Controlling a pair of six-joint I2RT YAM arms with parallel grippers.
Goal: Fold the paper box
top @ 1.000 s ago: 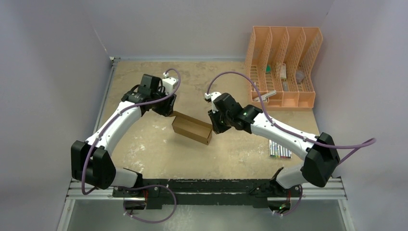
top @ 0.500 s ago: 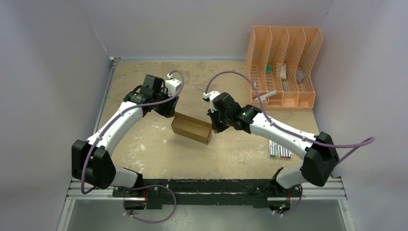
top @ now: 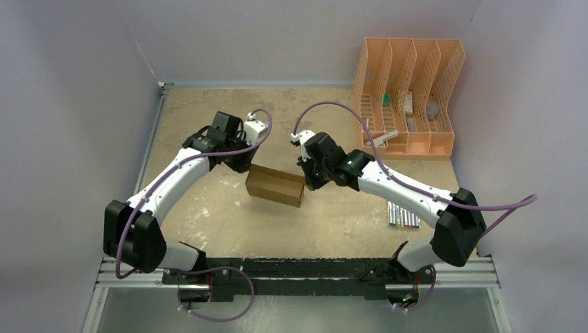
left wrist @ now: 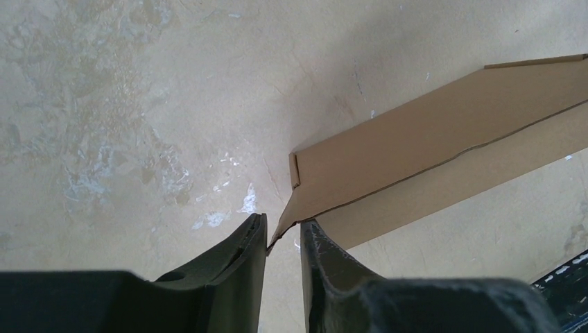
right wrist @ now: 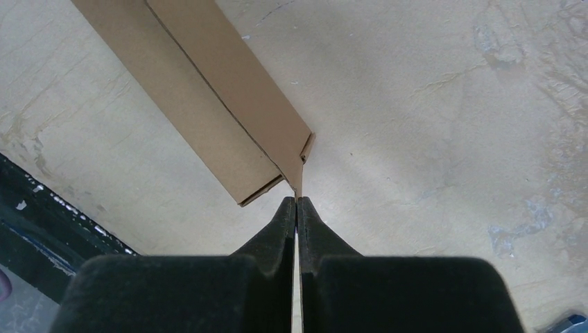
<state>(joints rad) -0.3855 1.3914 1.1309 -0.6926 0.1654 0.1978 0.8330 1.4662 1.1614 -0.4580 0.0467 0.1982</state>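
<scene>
The paper box (top: 275,186) is a plain brown cardboard carton, long and low, already folded up into a rectangular shape. It lies near the middle of the worktop (top: 333,218), slightly slanted, with a thin flap (right wrist: 299,175) jutting from its end.

The left gripper (left wrist: 283,232) has stayed close to the paper box (top: 275,186), and its jaws have narrowed around one end flap. The right gripper (right wrist: 297,205) has closed on the opposite flap. The box has turned slightly.
</scene>
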